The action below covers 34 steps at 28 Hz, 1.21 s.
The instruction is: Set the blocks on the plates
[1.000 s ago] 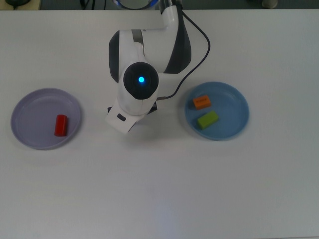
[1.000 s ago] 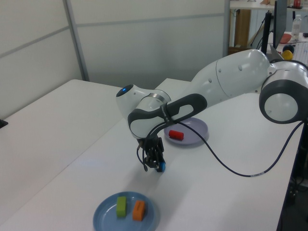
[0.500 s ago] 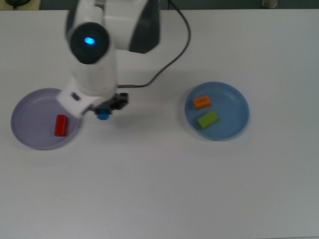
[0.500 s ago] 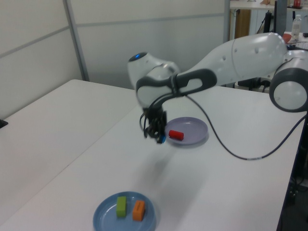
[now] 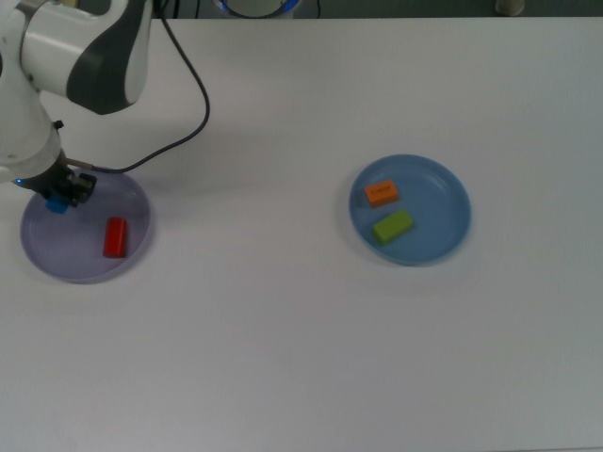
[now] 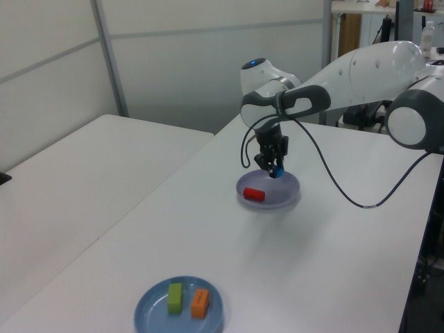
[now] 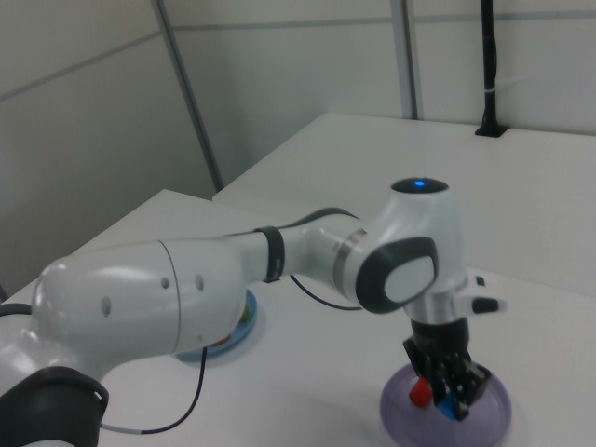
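Gripper (image 5: 59,196) clamped on the blue cube (image 5: 57,203), hanging over the lavender plate (image 5: 66,254) near the rim on the top view's upper left; cube looks carried clear of the dish, not yet set down, probably positioned there to leave room beside the red cylinder (image 5: 115,236); cube has no long axis to speak of; red cylinder lies on its side in the same plate, long axis running near-to-far in the top view; light blue plate (image 5: 443,221) well apart at the top view's right, holding the orange block (image 5: 382,193) and green block (image 5: 392,227), both long axes roughly left-right, slightly tilted; white table (image 5: 283,358) under all; arm (image 5: 57,75) reaches in from the top view's upper left.
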{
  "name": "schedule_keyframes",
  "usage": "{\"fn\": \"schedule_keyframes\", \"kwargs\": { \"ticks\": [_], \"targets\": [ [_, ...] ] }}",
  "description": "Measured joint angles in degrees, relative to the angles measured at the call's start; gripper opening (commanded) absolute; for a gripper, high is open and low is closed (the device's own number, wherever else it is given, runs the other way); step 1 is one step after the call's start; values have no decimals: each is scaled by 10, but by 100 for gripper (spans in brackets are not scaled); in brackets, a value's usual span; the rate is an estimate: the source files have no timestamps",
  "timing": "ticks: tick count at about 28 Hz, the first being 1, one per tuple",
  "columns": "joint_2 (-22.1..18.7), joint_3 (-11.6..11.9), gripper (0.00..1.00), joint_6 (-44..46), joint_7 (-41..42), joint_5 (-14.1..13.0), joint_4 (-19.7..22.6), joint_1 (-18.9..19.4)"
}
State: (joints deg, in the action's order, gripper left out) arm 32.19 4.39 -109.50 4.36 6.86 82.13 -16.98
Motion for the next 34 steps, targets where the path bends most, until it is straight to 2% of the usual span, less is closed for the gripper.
{"fn": "schedule_keyframes", "kwargs": {
  "ticks": [2,3,4,5,6,8,10,19,25,30,34],
  "targets": [
    [9,0,0,0,0,0,1,-4],
    [14,0,4,0,0,1,2,-4],
    [22,0,15,-1,0,1,2,-3],
    [26,0,31,-2,0,1,3,-2],
    [30,0,52,-4,0,1,3,-1],
    [35,0,82,-6,0,1,2,1],
    [35,0,100,-7,0,1,2,2],
    [27,0,100,-7,0,-3,-8,1],
    [-20,1,100,-7,4,-48,-15,-4],
    [-71,2,100,-7,9,-55,-16,-9],
    [-94,3,100,-6,10,-56,-15,-10]
  ]
}}
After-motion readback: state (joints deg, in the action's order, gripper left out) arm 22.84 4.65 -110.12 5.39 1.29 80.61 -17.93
